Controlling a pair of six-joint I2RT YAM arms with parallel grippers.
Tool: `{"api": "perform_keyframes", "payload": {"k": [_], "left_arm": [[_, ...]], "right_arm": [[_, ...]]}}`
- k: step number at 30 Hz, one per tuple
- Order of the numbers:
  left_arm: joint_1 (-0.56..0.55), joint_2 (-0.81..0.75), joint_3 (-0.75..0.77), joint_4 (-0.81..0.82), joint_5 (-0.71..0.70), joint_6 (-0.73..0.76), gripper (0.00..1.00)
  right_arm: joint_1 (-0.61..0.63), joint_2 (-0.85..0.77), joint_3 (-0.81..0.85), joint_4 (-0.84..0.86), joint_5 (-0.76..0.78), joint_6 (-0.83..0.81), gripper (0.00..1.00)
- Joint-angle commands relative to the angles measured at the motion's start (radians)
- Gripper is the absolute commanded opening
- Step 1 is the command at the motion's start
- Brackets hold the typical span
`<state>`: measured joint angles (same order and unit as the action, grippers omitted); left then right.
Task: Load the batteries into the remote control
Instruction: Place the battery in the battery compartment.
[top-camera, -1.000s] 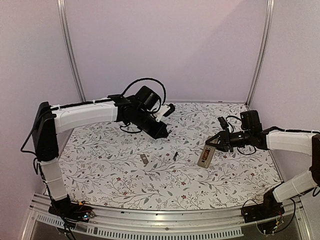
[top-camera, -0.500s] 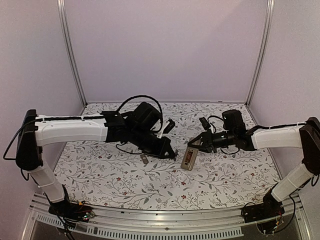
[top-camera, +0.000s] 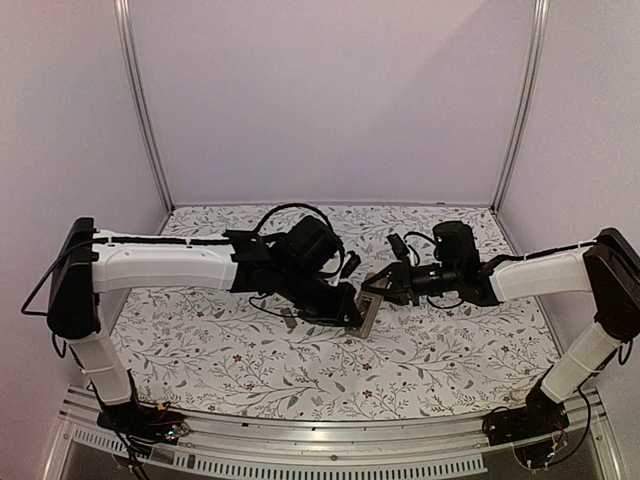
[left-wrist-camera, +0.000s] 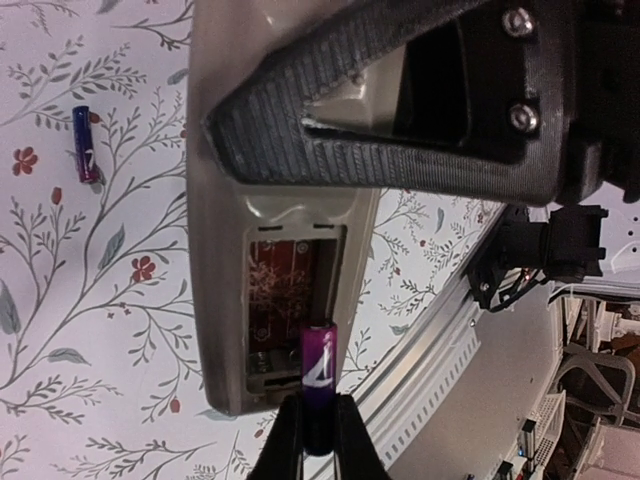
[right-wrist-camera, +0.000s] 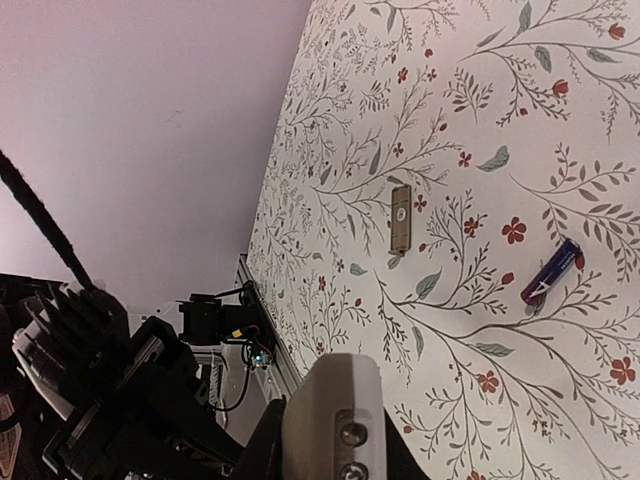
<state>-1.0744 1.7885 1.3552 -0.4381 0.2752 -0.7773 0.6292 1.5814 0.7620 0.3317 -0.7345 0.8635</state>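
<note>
I see the remote control (top-camera: 368, 316) held up over the middle of the table (top-camera: 200, 350), tilted, with its tan-grey back turned to the left wrist camera. The right fingers (left-wrist-camera: 400, 140) are closed on it. One ribbed black finger lies across the back, just above the open battery compartment (left-wrist-camera: 290, 290). The compartment has no cover on it, and I see a reddish board inside.

The left fingers (left-wrist-camera: 283, 450) are closed on the first battery (left-wrist-camera: 318, 385), a slim purple cylinder. They grip its lower part, so the upper part stands free. In the left wrist view this battery lies over the lower end of the compartment. I cannot tell if it touches the remote control or is only in front of it.

The second battery (right-wrist-camera: 551, 272) lies on the table, well apart from the remote control. The flat grey cover piece (right-wrist-camera: 400, 218) also lies on the table, to the left of the second battery in the right wrist view. From above, the two arms meet near the centre of the table, the left one coming from the left and the right one from the right.
</note>
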Motion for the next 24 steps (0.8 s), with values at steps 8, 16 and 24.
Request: {"api": "perform_keyframes", "payload": {"k": [8,16,24], "left_arm": [[-0.009,0.049,0.083,-0.168,-0.162,-0.016,0.0],[-0.007,0.073,0.116,-0.224,-0.245,-0.038,0.0],[-0.005,0.094,0.164,-0.28,-0.311,-0.032,0.02]], "right_arm": [[0.031,0.049,-0.016,0.18,0.001,0.095,0.0],[0.054,0.054,-0.027,0.207,0.012,0.119,0.0],[0.069,0.076,-0.038,0.266,0.0,0.157,0.0]]}}
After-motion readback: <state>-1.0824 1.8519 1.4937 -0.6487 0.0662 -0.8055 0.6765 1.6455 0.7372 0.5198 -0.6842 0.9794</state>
